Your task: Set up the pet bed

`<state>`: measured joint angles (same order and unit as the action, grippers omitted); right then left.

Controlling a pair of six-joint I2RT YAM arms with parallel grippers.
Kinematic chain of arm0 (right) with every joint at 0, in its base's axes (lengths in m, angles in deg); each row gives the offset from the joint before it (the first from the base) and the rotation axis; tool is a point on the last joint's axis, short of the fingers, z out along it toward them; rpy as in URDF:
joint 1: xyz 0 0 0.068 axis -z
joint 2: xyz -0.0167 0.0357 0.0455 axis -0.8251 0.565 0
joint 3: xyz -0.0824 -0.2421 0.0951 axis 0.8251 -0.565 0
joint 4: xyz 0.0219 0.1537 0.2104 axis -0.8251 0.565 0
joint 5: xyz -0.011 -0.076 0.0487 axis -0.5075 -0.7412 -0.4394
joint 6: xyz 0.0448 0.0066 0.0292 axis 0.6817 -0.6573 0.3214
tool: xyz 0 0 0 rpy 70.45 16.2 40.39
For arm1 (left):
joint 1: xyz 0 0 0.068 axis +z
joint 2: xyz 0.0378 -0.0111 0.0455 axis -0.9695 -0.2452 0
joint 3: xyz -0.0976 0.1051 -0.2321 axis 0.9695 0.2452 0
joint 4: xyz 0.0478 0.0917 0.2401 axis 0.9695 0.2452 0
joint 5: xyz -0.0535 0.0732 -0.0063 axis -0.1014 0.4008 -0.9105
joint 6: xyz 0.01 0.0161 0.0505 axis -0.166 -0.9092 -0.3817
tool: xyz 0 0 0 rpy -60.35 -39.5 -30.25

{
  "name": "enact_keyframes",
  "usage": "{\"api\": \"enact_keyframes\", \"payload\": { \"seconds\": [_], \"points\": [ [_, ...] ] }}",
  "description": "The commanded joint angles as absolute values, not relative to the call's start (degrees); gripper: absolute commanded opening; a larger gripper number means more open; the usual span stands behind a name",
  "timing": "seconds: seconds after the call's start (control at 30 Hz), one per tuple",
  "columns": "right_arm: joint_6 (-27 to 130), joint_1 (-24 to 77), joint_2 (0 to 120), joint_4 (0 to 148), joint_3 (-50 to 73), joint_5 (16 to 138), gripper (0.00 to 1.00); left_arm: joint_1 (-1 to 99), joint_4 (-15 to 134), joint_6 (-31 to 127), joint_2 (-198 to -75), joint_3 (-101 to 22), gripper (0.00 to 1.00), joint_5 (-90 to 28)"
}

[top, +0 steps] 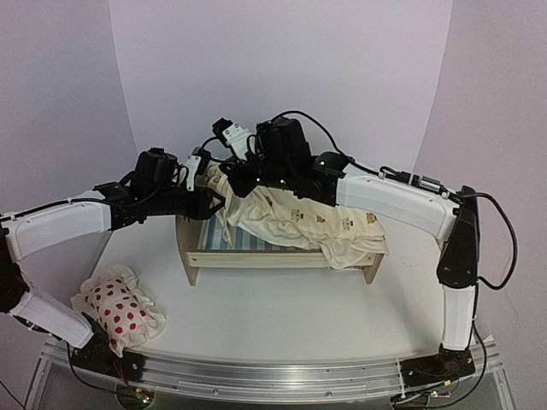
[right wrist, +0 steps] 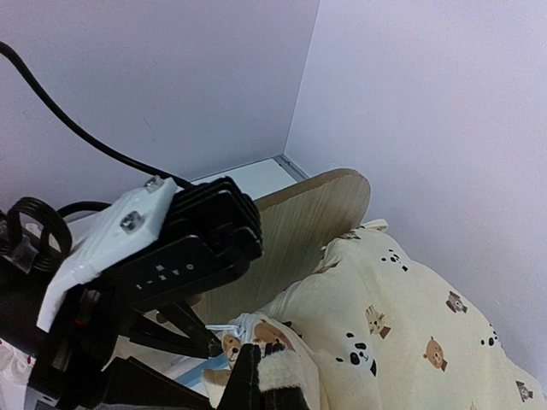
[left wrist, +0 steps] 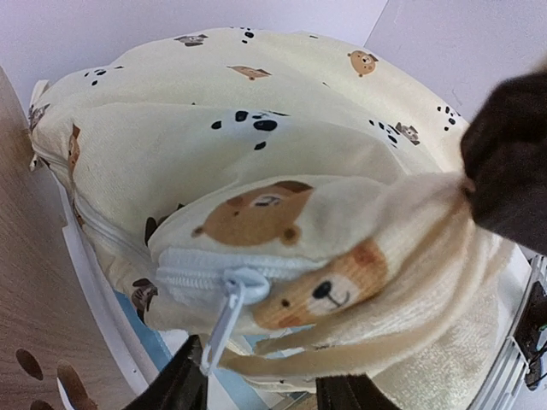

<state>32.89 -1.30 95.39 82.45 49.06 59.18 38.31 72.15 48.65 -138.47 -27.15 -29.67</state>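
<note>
Fingers of the right gripper (right wrist: 267, 384) are pinched on a bunched corner of the cream cushion (top: 299, 218). The left gripper (left wrist: 261, 389) is closing below its zipper. The cushion is draped over the pet bed (top: 256, 259), mid-frame on the table (top: 282, 320). A spotted pillow (top: 120, 309) is seen lower left.

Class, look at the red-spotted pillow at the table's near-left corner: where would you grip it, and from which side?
Pinch the red-spotted pillow across its bulging middle, coming straight down from above. It lies free on the table with its top uncovered, and the soft bulge should fit between open fingers.
</note>
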Motion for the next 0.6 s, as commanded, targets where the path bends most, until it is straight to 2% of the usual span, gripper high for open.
{"api": "enact_keyframes", "payload": {
  "seconds": [0.0,0.03,0.1,0.33,0.57],
  "points": [
    [33.62,-0.95,90.51,80.61,48.57,59.77,0.00,38.36,67.74,46.40,-140.57,-29.98,0.36,-29.12],
    [33.62,-0.97,90.37,80.61,48.38,59.72,0.00,38.36,67.84,46.39,-140.77,-30.23,0.28,-28.81],
    [33.55,-1.00,90.03,80.61,48.04,59.55,0.00,38.36,69.04,46.65,-140.70,-31.04,0.20,-27.13],
    [34.03,-0.94,89.27,80.73,46.72,60.12,0.00,38.37,78.58,47.69,-138.00,-36.13,0.15,-18.08],
    [36.95,-0.99,87.83,82.79,45.66,63.10,0.01,38.36,90.72,49.16,-137.05,-42.85,0.14,-16.92]
  ]
}}
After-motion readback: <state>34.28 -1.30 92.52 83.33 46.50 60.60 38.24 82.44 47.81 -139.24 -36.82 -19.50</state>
